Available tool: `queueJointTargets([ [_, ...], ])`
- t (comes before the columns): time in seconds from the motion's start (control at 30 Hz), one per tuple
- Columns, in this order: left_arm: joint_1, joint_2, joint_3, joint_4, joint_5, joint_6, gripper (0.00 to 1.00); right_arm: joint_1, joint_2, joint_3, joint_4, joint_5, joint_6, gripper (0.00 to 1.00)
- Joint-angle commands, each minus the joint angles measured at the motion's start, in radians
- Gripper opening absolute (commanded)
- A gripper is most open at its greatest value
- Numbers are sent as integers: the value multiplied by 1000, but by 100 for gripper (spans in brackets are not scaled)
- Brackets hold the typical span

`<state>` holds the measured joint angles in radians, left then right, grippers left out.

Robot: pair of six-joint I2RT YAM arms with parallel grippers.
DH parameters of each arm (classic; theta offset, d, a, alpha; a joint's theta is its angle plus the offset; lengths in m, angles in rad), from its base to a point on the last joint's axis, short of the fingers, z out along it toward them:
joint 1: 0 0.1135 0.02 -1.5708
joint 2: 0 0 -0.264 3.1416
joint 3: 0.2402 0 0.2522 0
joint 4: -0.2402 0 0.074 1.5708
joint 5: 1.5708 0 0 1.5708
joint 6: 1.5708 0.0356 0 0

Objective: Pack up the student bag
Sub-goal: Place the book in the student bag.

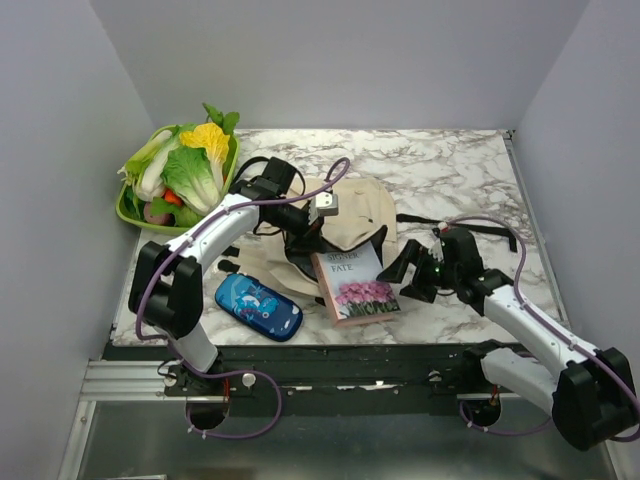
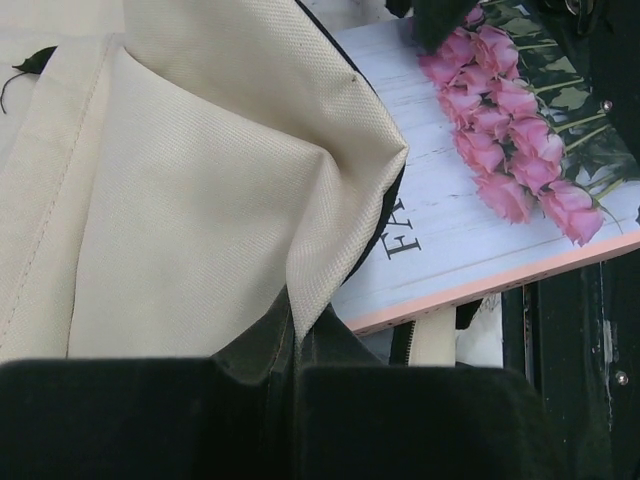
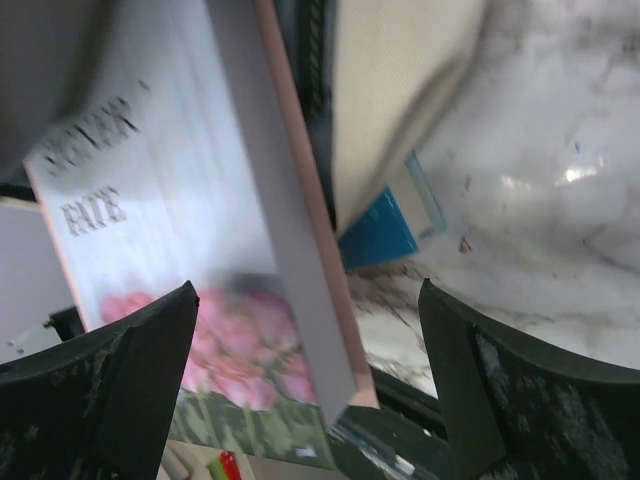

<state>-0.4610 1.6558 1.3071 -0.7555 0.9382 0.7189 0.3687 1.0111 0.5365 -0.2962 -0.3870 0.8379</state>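
From the overhead camera I saw the student bag [image 1: 355, 212] slumped in the middle of the marble table [image 1: 450, 165]. A book [image 1: 357, 283] with pink roses on its cover was propped aslant against the bag's near side. Only that view gave me three other things. A dark-blue pencil case [image 1: 258, 306] lay left of the book and apart from it. A green basket [image 1: 124, 214] of toy vegetables sat at the far left corner. A black strap [image 1: 480, 222] trailed off to the right of the bag.

The left wrist camera showed the grip itself. The left gripper [image 2: 293, 372] was clamped on a fold of the bag's cream cloth and black trim, and the cloth rose in a peak above it. Part of the book's cover was tucked under that raised edge.

The right wrist camera showed the right gripper [image 3: 308, 300] spread wide and holding nothing. The book's pink edge ran between its fingers [image 3: 130, 370], with a gap on each side. Under the bag's cloth there was a blue object [image 3: 378, 238] that I could not identify.

The left arm [image 1: 205, 235] rose from its base, bent at the elbow and ran rightward, with its wrist over the bag. The right arm [image 1: 520, 320] lay low and angled leftward, its gripper just beside the book's right edge.
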Motion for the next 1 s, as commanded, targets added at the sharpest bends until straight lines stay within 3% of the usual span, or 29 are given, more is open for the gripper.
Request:
queueJointTargets([
  [0.0,-15,25,-12,50,-21,31,2,-7,-31,-87,-14,-154,23,100],
  [0.23,-19,32,-2,64,-32,13,1,-7,84,-220,399,-418,193,100],
  [0.6,-19,30,20,74,-39,-12,1,-7,257,-291,903,-498,432,98],
  [0.7,-19,24,24,68,-39,-13,1,-8,287,-316,1048,-490,521,84],
  [0.83,-19,1,35,61,-35,-26,1,-7,302,-339,1200,-457,631,48],
  [0.97,-19,-16,75,9,-44,5,2,-5,300,-308,1162,-421,668,34],
])
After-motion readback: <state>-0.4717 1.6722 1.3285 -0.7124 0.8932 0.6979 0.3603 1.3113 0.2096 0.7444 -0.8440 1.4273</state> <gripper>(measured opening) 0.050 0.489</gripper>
